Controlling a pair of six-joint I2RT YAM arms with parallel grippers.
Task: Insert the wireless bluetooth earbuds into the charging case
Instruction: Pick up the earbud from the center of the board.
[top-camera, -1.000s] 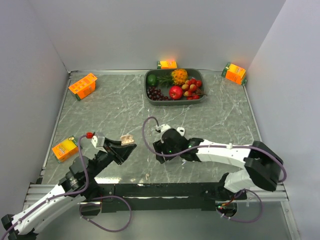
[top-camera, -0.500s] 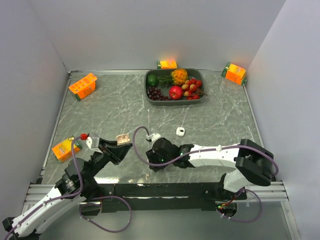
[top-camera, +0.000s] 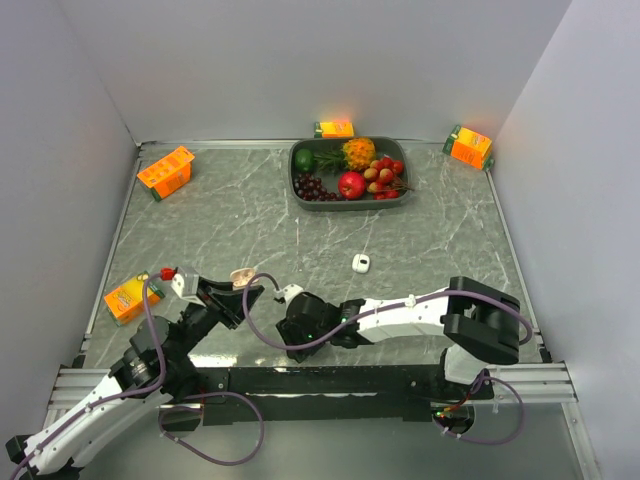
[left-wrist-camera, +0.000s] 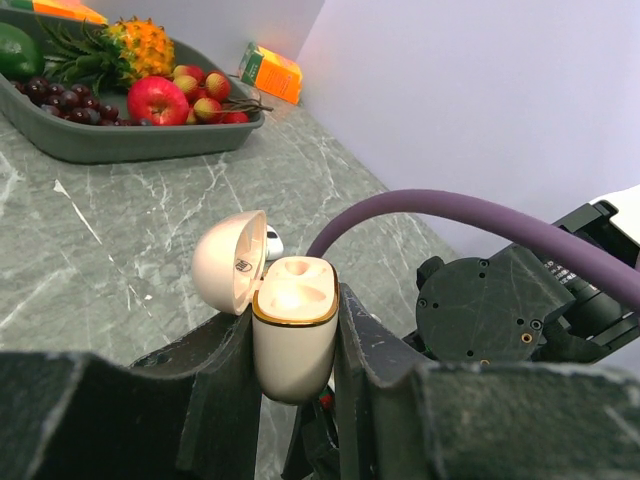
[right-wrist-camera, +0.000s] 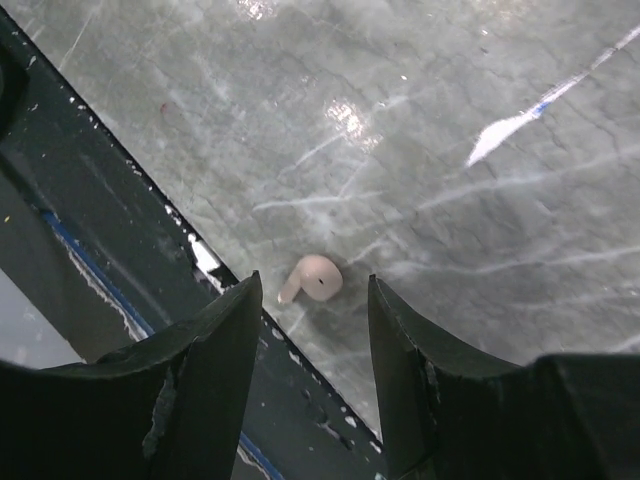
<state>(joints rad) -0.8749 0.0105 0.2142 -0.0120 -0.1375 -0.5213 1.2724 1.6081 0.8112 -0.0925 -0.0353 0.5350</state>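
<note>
Cartons (top-camera: 165, 172), four and orange, ring the table (top-camera: 230, 215). The left gripper (top-camera: 238, 287) is clamped on the one charging case (left-wrist-camera: 293, 335), which stands upright with its lid hinged open. The right gripper (right-wrist-camera: 314, 300) hangs with its jaws spread either side of one earbud (right-wrist-camera: 312, 279) at the table's near edge, without touching it. A larger white object lies further right, well apart. One fruit tray (top-camera: 299, 186) sits at the back.

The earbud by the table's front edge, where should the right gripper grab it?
Probably across the earbud at its rounded head, from straight above: it lies flat, thin stem pointing toward the table edge, and the open right gripper straddles it.
</note>
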